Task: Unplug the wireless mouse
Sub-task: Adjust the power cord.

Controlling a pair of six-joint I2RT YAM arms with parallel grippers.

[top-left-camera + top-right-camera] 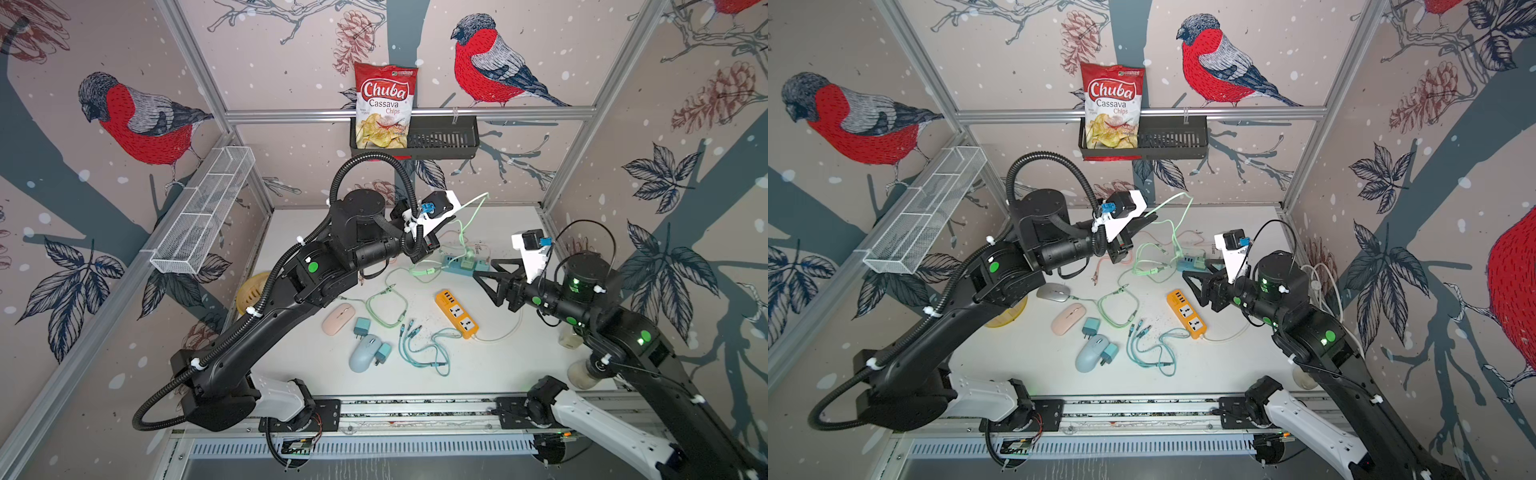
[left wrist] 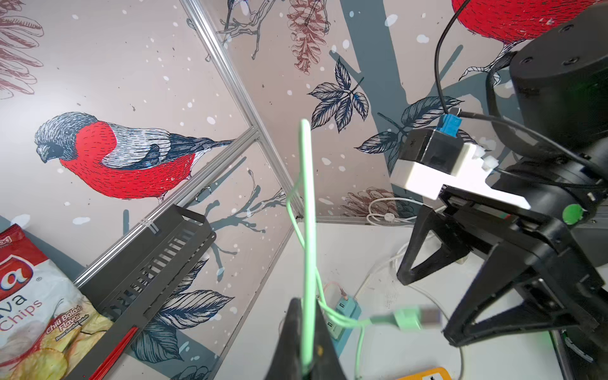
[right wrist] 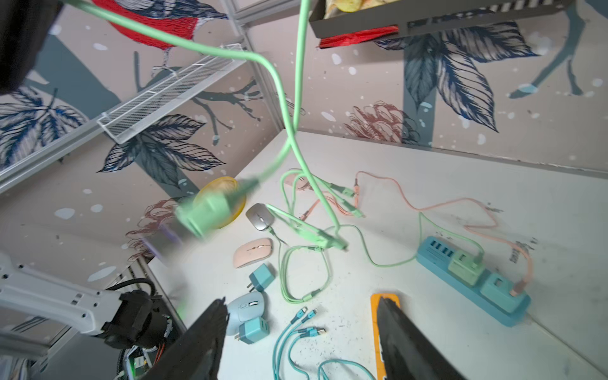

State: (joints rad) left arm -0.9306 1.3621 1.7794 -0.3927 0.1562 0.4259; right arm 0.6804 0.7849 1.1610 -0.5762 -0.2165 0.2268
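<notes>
A silver mouse [image 1: 1052, 292] [image 3: 259, 215] lies at the table's left with a thin green lead in its front end. My left gripper [image 1: 1152, 217] [image 2: 307, 306] is raised over the back of the table. It is shut on a green cable [image 2: 307, 197] that loops upward. That cable's USB plug [image 2: 414, 318] [image 3: 205, 212] swings free in the air, blurred. Whether this strand runs to the silver mouse I cannot tell. My right gripper [image 1: 1196, 268] [image 3: 301, 306] hovers open and empty over the orange strip. A pink mouse [image 1: 337, 318] and a pale blue mouse [image 1: 365, 353] show no lead.
A blue power strip [image 1: 461, 264] [image 3: 473, 279] holds green adapters and a pink cable. An orange strip [image 1: 456, 313], two teal chargers [image 1: 361, 326], a teal multi-head cable [image 1: 419, 349] and a yellow disc [image 1: 249, 291] lie around. A black basket [image 1: 444, 137] and a wire shelf [image 1: 203, 212] hang on the walls.
</notes>
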